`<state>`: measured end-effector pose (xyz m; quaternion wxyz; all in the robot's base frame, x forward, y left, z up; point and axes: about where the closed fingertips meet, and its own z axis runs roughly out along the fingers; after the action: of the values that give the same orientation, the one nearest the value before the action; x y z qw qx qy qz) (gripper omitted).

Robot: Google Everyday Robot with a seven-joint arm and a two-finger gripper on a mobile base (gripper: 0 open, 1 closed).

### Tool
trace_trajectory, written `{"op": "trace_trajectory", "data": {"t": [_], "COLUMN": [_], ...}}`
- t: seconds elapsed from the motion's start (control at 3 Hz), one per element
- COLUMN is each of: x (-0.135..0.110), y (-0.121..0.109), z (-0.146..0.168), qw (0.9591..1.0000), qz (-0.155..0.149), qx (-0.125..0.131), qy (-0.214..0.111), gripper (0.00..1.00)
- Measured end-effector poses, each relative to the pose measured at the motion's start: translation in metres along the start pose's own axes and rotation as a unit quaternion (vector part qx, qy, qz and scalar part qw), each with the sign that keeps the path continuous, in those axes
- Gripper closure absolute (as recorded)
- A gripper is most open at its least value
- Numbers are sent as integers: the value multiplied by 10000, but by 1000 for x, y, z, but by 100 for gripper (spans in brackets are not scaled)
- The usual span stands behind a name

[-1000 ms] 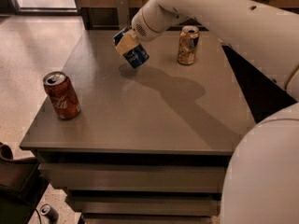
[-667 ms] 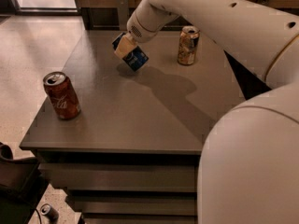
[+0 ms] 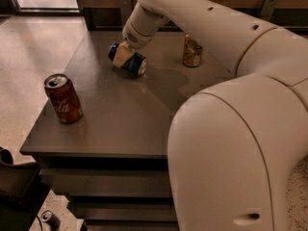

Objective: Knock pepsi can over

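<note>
The pepsi can [image 3: 130, 61], dark blue with a silver end, lies on its side on the grey table [image 3: 120, 114] near the far left. My gripper [image 3: 122, 56] is right on top of it, its tan fingers [image 3: 120, 57] closed around the can. The white arm reaches in from the right and covers much of the table's right half.
A red cola can [image 3: 63, 99] stands upright near the table's front left edge. An orange-tan patterned can [image 3: 192, 51] stands upright at the back, right of the gripper. The table's left and front edges drop to the floor.
The pepsi can has gone from tilted to lying on its side. My gripper has moved slightly left and down with it.
</note>
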<state>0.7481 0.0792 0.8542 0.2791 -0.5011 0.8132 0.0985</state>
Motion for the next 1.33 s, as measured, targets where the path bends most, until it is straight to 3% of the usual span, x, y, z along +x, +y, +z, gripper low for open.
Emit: {"op": "trace_trajectory", "data": {"t": [0.33, 0.67, 1.33], "x": [-7, -8, -8], "y": [6, 7, 7], "z": [27, 31, 31], "qw": [9992, 9991, 9990], "qz": [-94, -99, -101], "qx": [-371, -403, -413], "qy": [-108, -120, -114], "gripper": [100, 82, 36]}}
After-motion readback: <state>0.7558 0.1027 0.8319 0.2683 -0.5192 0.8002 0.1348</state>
